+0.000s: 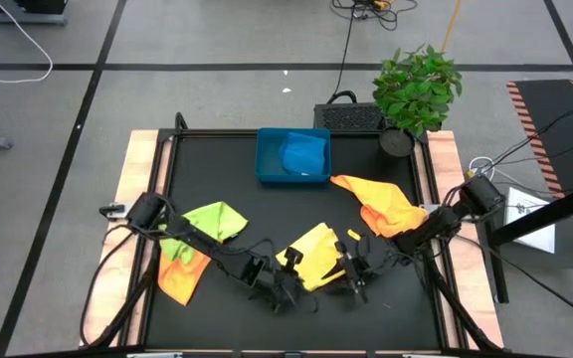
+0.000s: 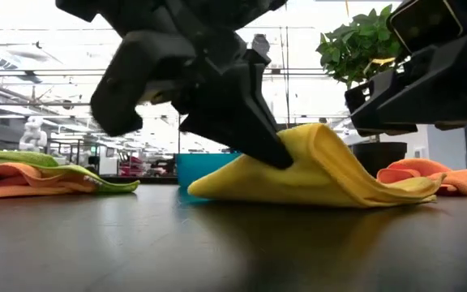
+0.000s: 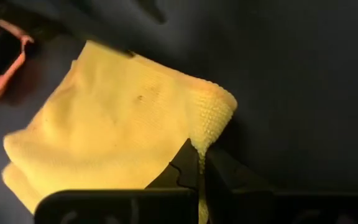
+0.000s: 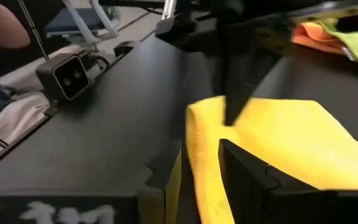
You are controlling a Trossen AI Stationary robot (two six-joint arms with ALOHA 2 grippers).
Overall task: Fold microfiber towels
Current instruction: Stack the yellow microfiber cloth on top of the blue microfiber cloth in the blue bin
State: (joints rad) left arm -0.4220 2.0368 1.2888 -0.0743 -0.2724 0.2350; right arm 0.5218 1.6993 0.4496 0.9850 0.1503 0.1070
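A yellow towel (image 1: 311, 256) lies bunched on the black table at the near middle. It humps up in the low view (image 2: 323, 166). My left gripper (image 3: 202, 163) is shut on its near left corner. My right gripper (image 4: 201, 177) is open above its near right edge. A lime green towel (image 1: 214, 219) lies partly over an orange towel (image 1: 181, 276) at the left. A second orange towel (image 1: 384, 206) lies at the right. A blue towel (image 1: 301, 154) lies in the tray. My left gripper pinches a corner of the yellow towel's edge (image 3: 209, 127) between its two fingertips (image 3: 188, 163). The fingers slant down from the table's left (image 2: 258, 122). The corner is raised a little and the rest of the towel lies on the table. My right gripper has its two open fingers above the yellow towel's thick folded edge (image 4: 197, 143). The fingers come low from the table's right and hover above the edge. One layer or several, I cannot tell. The towel rests on the table.
A rigid blue tray (image 1: 267, 159) stands at the far middle. A potted plant (image 1: 416, 88) stands at the far right corner. A small camera (image 4: 67, 76) sits at the table's near edge. Bare black table lies between the towels.
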